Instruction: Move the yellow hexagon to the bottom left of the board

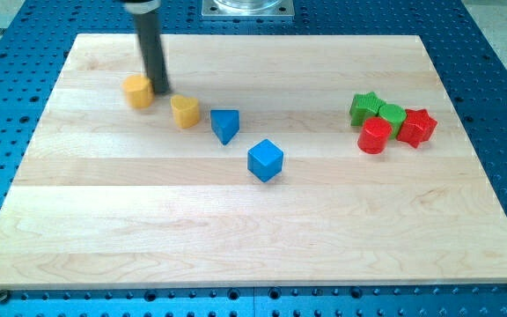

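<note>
The yellow hexagon point(137, 91) lies in the upper left part of the wooden board point(253, 220). My tip point(160, 92) stands right beside the hexagon, on its right side, touching or nearly touching it. The dark rod rises from there to the view's top. A yellow heart-shaped block point(185, 111) lies just to the right of and a little below the tip.
A blue triangular block point(225, 125) and a blue cube point(265, 160) lie near the board's middle. At the right sits a cluster: a green star point(365, 107), a green cylinder point(392, 114), a red cylinder point(375, 136) and a red star point(416, 128).
</note>
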Controlling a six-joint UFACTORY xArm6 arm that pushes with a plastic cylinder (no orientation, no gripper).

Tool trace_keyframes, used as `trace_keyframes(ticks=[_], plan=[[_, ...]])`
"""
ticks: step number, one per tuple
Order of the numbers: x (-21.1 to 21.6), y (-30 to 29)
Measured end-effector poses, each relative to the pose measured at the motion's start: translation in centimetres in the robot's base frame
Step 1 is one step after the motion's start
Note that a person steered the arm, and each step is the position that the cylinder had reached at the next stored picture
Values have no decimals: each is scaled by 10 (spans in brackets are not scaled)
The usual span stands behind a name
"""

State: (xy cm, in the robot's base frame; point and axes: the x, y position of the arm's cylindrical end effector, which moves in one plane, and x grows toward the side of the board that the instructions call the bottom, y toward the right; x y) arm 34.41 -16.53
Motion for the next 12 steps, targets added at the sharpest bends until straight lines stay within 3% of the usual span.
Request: trace_keyframes(ticks=[1,2,4,5,6,7,8,9,10,11,12], plan=[[25,-30],[-2,-42],[97,-41],[63,-63],[73,-93],[129,-81],[109,-99],[161,-102],[198,-75],[175,-44],[218,32]])
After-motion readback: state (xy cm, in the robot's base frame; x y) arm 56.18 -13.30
